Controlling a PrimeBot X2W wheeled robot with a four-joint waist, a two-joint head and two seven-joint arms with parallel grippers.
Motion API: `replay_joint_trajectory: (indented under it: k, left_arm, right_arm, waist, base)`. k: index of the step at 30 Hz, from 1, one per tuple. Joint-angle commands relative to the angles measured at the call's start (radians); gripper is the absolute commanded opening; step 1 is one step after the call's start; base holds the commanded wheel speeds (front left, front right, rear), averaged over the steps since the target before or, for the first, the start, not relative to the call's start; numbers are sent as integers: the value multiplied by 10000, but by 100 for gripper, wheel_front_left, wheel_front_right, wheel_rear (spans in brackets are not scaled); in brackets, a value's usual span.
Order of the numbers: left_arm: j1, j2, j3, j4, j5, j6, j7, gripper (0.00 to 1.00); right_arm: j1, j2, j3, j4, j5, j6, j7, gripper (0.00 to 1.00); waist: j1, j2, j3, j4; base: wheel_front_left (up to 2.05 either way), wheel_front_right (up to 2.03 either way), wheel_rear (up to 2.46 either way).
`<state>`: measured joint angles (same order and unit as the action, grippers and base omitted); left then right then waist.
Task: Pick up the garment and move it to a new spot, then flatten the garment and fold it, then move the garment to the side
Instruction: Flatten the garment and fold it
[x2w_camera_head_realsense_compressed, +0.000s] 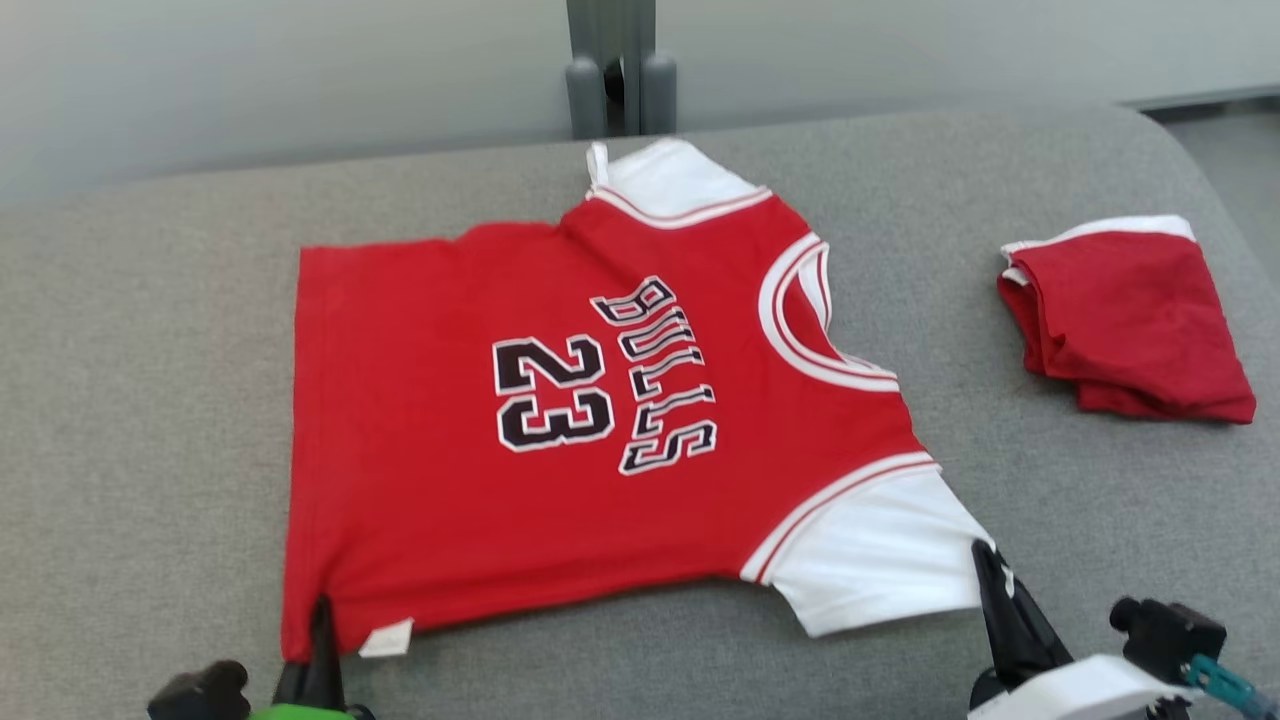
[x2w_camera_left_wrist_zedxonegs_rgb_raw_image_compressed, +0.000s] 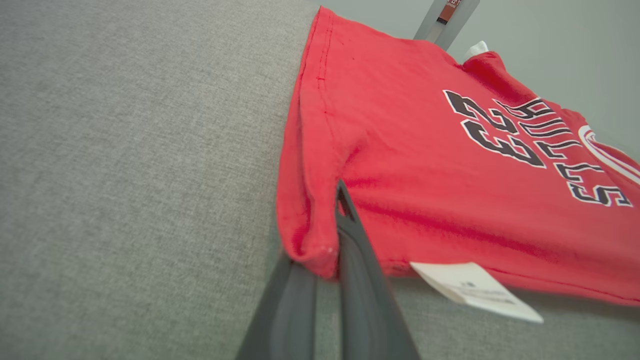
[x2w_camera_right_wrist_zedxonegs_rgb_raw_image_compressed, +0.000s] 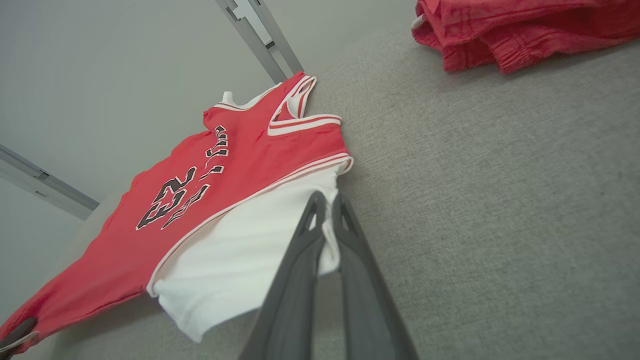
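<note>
Jersey (x2w_camera_head_realsense_compressed: 560, 420) spread flat in the middle of the grey cushion (x2w_camera_head_realsense_compressed: 150, 400), pinched at both near corners

Head view: "BULLS" and "23" run sideways across the red front; left gripper (x2w_camera_head_realsense_compressed: 322, 610) sits at the hem corner, right gripper (x2w_camera_head_realsense_compressed: 985, 565) at the white sleeve. Left wrist: it's clamped on bunched red hem, white care tag (x2w_camera_left_wrist_zedxonegs_rgb_raw_image_compressed: 475, 290) just beside, print too tiny to read. Right wrist: squeezed tight on the sleeve edge.

Head camera looks down over the whole jersey (x2w_camera_head_realsense_compressed: 560, 420); wrist cameras sit low, close at its near corners, facing across it.
</note>
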<state>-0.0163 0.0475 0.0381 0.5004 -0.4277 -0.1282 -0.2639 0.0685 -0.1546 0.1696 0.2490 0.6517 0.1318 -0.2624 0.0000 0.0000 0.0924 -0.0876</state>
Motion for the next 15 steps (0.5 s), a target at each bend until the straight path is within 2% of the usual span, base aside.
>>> replay_joint_trajectory:
  k: [1, 7, 15]
  left_arm:
    - [384, 68, -144, -145, -106, 5, 4, 0]
    - [660, 72, -604, -642, -373, 46, 4, 0]
    - [-434, 65, -1102, -840, -228, 140, 4, 0]
  right_arm:
    - [366, -90, -37, -67, 225, -24, -26, 0]
    - [624, -354, -199, -326, 682, -22, -26, 0]
    - [-766, -237, -206, -174, 895, -21, -24, 0]
  waist:
    - [0, 0, -675, 195]
    - [0, 0, -818, 413]
    - [0, 0, -314, 591]
  base:
    - [0, 0, 0]
    - [0, 0, 0]
    - [0, 0, 0]
